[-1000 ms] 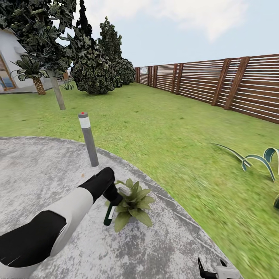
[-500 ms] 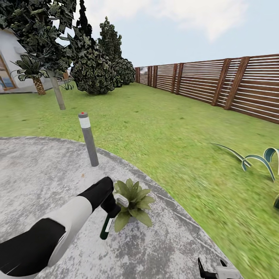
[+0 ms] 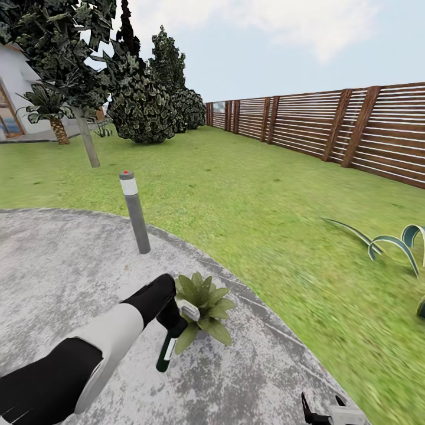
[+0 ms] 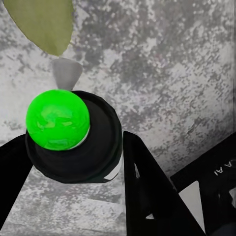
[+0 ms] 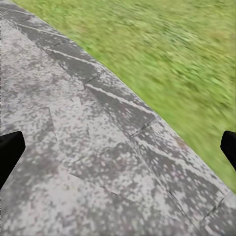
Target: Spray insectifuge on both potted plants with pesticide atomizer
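Note:
My left gripper point(image 3: 175, 319) is shut on the pesticide atomizer point(image 3: 164, 353), a slim dark-green bottle with a white label that hangs down over the grey patio. It sits just left of a potted plant point(image 3: 204, 303), a low rosette of pointed green leaves at the patio's edge. In the left wrist view the atomizer's black head with a bright green ball point(image 4: 58, 118) sits between the black fingers point(image 4: 147, 191), with a leaf point(image 4: 44, 24) of the plant beyond. My right gripper point(image 3: 326, 414) stands open low over the paving, and its fingertips point(image 5: 10, 152) show far apart.
A grey bollard lamp point(image 3: 134, 211) stands on the patio point(image 3: 53, 271) behind the plant. Lawn point(image 3: 265, 200) stretches to a brown slatted fence point(image 3: 354, 127). A striped agave point(image 3: 389, 243) grows at the right. Trees point(image 3: 141, 100) and a palm point(image 3: 50, 112) stand at the back left.
My left gripper has sunk a little and shifted toward the plant, carrying the atomizer lower. The right gripper and the camera have stayed still.

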Robot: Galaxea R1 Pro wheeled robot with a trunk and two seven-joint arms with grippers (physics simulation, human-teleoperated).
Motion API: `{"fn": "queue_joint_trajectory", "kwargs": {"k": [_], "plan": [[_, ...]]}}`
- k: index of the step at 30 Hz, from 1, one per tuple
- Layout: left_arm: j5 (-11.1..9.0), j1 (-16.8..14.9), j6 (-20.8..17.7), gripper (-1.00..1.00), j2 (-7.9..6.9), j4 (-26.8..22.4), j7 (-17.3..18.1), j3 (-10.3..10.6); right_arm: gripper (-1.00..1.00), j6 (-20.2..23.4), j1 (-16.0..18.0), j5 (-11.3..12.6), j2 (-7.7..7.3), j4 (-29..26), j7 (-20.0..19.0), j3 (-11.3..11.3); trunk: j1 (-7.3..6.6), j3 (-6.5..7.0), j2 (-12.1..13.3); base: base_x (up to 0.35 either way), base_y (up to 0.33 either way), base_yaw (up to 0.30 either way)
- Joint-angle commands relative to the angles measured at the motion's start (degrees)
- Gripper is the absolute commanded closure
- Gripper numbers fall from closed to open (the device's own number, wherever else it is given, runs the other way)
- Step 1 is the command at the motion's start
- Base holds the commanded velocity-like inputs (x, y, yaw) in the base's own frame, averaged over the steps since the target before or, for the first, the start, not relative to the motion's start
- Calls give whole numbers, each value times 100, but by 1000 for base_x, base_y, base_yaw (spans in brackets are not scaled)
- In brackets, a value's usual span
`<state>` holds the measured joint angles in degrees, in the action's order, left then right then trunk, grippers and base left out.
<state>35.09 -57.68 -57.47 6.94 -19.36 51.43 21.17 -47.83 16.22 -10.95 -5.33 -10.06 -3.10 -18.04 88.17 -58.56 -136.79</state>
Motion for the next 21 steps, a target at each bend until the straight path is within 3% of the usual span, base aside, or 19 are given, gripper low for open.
{"fn": "queue_joint_trajectory", "kwargs": {"k": [1, 6, 12, 21], "plan": [[71, 48, -6, 100, 11, -8, 60, 10, -100, -19, 4, -31, 0, 4, -32, -50, -1, -5, -2, 0, 0, 0], [101, 399, 6, 100, -11, -6, 52, 25, -100, -17, 4, -30, 3, 4, -32, -50, -1, -5, -2, 0, 0, 0], [96, 466, 24, 100, 3, -60, 51, 13, -100, -17, 4, -30, -2, 4, -32, -50, -1, -5, -2, 0, 0, -7], [90, 460, 24, 100, 14, -95, 51, 3, -100, -16, 4, -31, 3, 4, -32, -50, -1, -5, -2, 0, 0, -246]]}}
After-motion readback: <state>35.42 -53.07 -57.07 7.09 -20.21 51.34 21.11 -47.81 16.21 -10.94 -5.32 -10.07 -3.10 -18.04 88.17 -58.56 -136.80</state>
